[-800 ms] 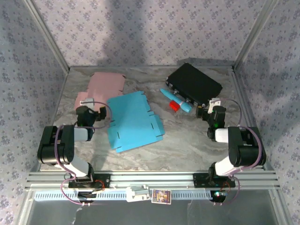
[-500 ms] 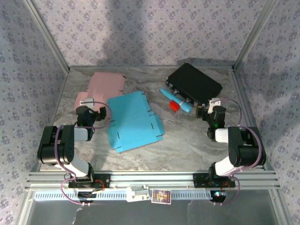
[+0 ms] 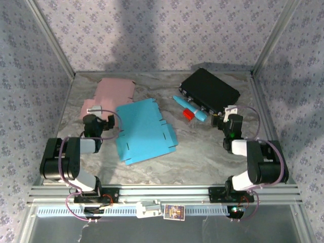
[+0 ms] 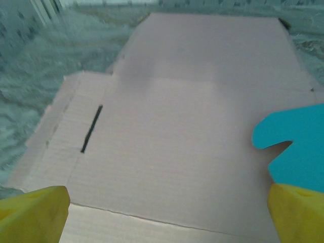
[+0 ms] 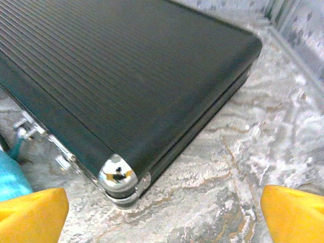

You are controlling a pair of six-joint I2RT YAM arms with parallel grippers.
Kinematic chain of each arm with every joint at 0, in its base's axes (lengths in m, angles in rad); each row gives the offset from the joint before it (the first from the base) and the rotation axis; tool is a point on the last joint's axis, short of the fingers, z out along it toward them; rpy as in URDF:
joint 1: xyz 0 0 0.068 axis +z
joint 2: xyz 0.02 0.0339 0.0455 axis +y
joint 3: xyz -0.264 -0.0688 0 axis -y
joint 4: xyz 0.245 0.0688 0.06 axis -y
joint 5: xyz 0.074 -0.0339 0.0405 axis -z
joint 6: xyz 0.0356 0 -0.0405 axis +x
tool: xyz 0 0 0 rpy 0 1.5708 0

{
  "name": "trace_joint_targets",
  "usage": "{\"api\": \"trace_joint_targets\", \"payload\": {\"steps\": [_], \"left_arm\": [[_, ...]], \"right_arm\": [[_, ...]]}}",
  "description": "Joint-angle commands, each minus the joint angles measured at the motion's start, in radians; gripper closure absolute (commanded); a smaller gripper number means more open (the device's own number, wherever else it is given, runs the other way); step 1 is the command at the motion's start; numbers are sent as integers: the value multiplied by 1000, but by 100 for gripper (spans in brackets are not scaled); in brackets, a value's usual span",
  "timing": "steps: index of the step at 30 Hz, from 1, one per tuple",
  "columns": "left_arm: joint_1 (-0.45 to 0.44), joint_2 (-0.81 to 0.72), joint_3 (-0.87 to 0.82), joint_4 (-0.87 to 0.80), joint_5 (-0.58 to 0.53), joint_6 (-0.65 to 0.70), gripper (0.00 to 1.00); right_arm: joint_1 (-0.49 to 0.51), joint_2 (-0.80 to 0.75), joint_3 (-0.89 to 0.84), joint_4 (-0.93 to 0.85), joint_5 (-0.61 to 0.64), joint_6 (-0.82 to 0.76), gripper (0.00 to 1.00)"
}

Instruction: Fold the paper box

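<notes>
From above I see the whole tabletop. Wrist views sit low and close: left shares the pink sheet, right the black case.

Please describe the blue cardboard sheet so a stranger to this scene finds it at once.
On the marble-patterned table, look left of centre, beside the left gripper. A flat blue cardboard sheet lies there, one edge overlapping a pink cardboard sheet. Its turquoise colour sets it apart from the pink sheet and the black case.
</notes>
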Motion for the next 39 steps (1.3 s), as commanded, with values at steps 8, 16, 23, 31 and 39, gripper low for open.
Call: {"api": "trace_joint_targets", "payload": {"steps": [8, 16, 23, 31, 39], "left_arm": [[-306, -421, 138, -267, -458, 38, 0], [-34, -359, 487, -1187, -4, -781, 2], [-66, -170, 527, -1389, 199, -744, 49], [-79, -136, 382, -1244, 292, -770, 68], [-108, -12, 341, -1167, 409, -789, 74]], "right_arm": [[245, -279, 553, -716, 378, 99, 1], [130, -121, 938, -1233, -180, 597, 1], [390, -86, 820, -1282, -131, 700, 13], [596, 32, 606, -1162, -346, 918, 29], [598, 53, 476, -1084, -434, 1080, 28]]}}
